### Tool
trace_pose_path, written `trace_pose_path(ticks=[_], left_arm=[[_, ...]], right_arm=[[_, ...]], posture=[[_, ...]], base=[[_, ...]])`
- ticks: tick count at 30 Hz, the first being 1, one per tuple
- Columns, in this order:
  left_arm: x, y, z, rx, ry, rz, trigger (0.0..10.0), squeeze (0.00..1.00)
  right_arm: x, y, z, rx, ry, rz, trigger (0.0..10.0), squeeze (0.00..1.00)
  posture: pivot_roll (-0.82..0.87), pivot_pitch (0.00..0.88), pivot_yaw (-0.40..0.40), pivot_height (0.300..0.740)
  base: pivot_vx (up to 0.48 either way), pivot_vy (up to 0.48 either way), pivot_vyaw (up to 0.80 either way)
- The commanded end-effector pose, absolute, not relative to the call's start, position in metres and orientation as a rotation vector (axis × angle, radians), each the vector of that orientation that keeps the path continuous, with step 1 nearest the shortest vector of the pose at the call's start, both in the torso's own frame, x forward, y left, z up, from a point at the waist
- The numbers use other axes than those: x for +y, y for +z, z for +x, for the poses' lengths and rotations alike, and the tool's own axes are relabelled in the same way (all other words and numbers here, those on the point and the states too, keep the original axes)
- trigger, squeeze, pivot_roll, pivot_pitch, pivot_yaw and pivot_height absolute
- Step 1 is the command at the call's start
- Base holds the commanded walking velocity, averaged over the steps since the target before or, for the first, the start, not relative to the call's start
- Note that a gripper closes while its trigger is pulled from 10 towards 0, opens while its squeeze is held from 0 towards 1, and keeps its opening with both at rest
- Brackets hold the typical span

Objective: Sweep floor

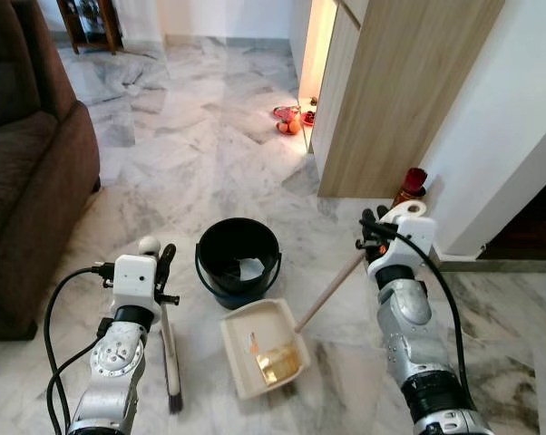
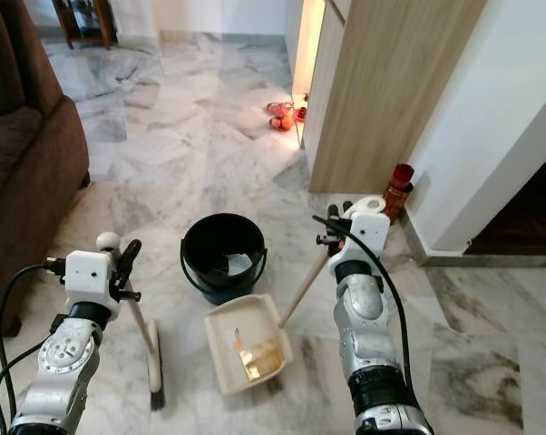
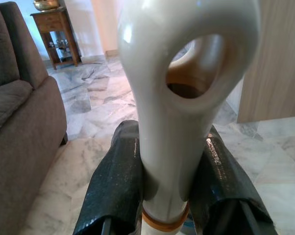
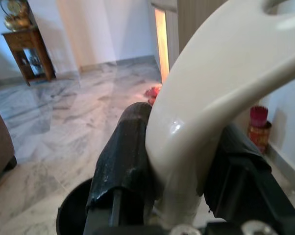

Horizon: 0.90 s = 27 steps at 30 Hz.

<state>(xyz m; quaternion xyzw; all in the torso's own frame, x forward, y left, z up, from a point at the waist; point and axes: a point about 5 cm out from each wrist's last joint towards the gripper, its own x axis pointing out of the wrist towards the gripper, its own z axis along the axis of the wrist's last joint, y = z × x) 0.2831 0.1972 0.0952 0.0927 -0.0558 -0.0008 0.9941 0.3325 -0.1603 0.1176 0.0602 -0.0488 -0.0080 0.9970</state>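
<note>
My left gripper [image 1: 162, 263] is shut on the cream handle of a short broom [image 1: 170, 358], whose dark bristles rest on the marble floor at the lower left. In the left wrist view the black fingers [image 3: 115, 181] clamp the broom handle [image 3: 179, 98] just below its hanging hole. My right gripper [image 1: 375, 227] is shut on the long wooden handle of the cream dustpan [image 1: 255, 340], which lies on the floor in front of me with yellowish scraps [image 1: 280, 363] inside. The right wrist view has the fingers [image 4: 125, 161] around the dustpan handle's cream end [image 4: 206, 112].
A black bucket [image 1: 238, 261] with a white scrap inside stands just beyond the dustpan. A brown sofa [image 1: 28, 163] fills the left side. A wooden cabinet [image 1: 391, 100] and white wall stand at the right, a red container [image 1: 411, 184] at their foot. Small red items [image 1: 289, 120] lie farther back.
</note>
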Motion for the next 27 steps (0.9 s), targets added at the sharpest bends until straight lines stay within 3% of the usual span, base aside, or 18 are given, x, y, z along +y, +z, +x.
trace_pose_path(ticks=[1,12,27], left_arm=[[0.192,0.1,0.285,-0.147,-0.022,0.201,10.0,0.0],[0.192,0.099,0.286,-0.146,-0.021,0.202,10.0,0.0],[0.19,0.098,0.288,-0.146,-0.026,0.196,10.0,0.0]], right_arm=[[-0.168,0.139,0.333,-0.175,-0.03,0.126,10.0,0.0],[-0.176,0.179,0.32,-0.249,0.0,0.085,10.0,0.0],[-0.178,0.243,0.311,-0.359,-0.011,0.228,10.0,0.0]], posture=[[0.04,0.06,-0.063,0.74],[0.03,0.052,-0.064,0.74],[0.03,0.05,-0.063,0.74]], base=[[0.0,0.0,0.0],[0.0,0.0,0.0],[0.0,0.0,0.0]])
